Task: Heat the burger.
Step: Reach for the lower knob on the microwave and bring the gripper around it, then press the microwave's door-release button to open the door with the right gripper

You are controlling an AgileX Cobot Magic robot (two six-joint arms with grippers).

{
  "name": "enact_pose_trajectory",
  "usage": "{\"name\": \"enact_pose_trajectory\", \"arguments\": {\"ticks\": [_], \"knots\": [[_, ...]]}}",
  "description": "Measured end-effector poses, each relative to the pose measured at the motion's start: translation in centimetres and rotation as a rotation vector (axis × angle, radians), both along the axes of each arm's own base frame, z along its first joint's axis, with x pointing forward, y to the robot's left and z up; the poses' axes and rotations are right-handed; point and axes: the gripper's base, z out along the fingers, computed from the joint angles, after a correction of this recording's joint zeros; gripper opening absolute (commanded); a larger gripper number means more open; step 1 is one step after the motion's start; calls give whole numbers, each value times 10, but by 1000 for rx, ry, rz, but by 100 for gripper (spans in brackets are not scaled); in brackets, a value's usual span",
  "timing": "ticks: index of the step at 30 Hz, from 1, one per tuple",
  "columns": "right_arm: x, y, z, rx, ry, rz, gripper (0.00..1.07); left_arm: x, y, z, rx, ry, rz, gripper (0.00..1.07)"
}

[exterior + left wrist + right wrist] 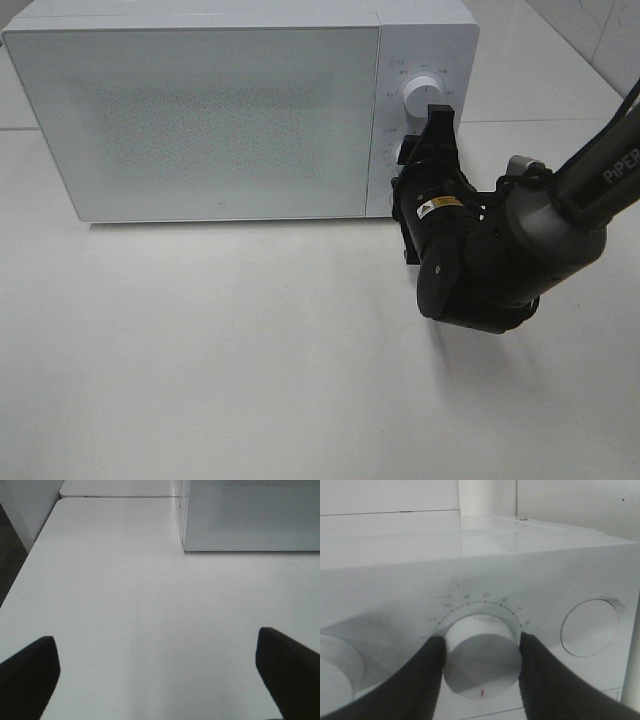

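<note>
The burger is out of view. The white microwave [200, 110] stands at the back of the table with its door closed. My right gripper [418, 152] reaches to the control panel and is shut on the lower dial [480, 655], its black fingers [422, 680] pressing both sides of it. The dial's red mark points away from the printed numbers. The upper dial [424, 97] is free. My left gripper [160, 680] hovers open over bare table near the microwave's left corner [184, 545], with nothing between its fingers.
A round push button [590, 627] sits beside the gripped dial. The white table [250, 350] spreads in front of the microwave. Its left edge [25, 575] drops off to dark floor. A plain white wall is behind.
</note>
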Motion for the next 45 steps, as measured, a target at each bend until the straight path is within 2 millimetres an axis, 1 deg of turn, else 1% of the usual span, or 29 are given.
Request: {"name": "enact_pose_trajectory", "arguments": {"ticks": [2,3,4,5,6,7,8,9,10,11,12,13,14,15,16,17,18,23,26,27,28,32,34,36,37,39,42,44,45], "knots": [[0,0,0,0,0,0,15,0,0,0,0,0,0,100],[0,0,0,0,0,0,19,0,0,0,0,0,0,100],[0,0,0,0,0,0,19,0,0,0,0,0,0,100],[0,0,0,0,0,0,22,0,0,0,0,0,0,100],[0,0,0,-3,1,-3,28,0,0,0,0,0,0,100],[0,0,0,-3,1,-3,28,0,0,0,0,0,0,100],[0,-1,0,-7,2,-6,37,0,0,0,0,0,0,100],[0,-1,0,-7,2,-6,37,0,0,0,0,0,0,100],[0,-1,0,-8,2,-6,42,0,0,0,0,0,0,100],[0,-1,0,-10,3,-8,51,0,0,0,0,0,0,100],[0,-1,0,-10,3,-8,51,0,0,0,0,0,0,100],[0,-1,0,-11,3,-8,56,0,0,0,0,0,0,100],[0,0,0,-20,3,-3,65,0,0,0,0,0,0,100],[0,0,0,-20,3,-3,65,0,0,0,0,0,0,100],[0,1,-1,-29,9,2,72,0,0,0,0,0,0,100],[0,1,-1,-29,9,2,72,0,0,0,0,0,0,100],[-1,1,-1,-35,16,6,76,0,0,0,0,0,0,100],[-2,3,0,-77,13,31,76,0,0,0,0,0,0,100],[-6,2,7,-125,-8,68,76,0,0,0,0,0,0,100],[-9,1,11,-165,-15,93,76,0,0,0,0,0,0,100],[-9,1,11,-165,-15,93,76,0,0,0,0,0,0,100],[-20,-3,18,-266,-21,161,75,0,0,0,0,0,0,100],[-23,-3,18,-287,-6,180,75,0,0,0,0,0,0,100],[-30,-5,19,-355,47,238,75,0,0,0,0,0,0,100],[-30,-5,19,-355,47,238,75,0,0,0,0,0,0,100],[-38,-6,23,-482,121,328,75,0,0,0,0,0,0,100],[-40,-6,26,-515,130,352,75,0,0,0,0,0,0,100],[-46,-4,36,-707,158,482,75,0,0,0,0,0,0,100],[-46,-4,36,-707,158,482,75,0,0,0,0,0,0,100]]}}
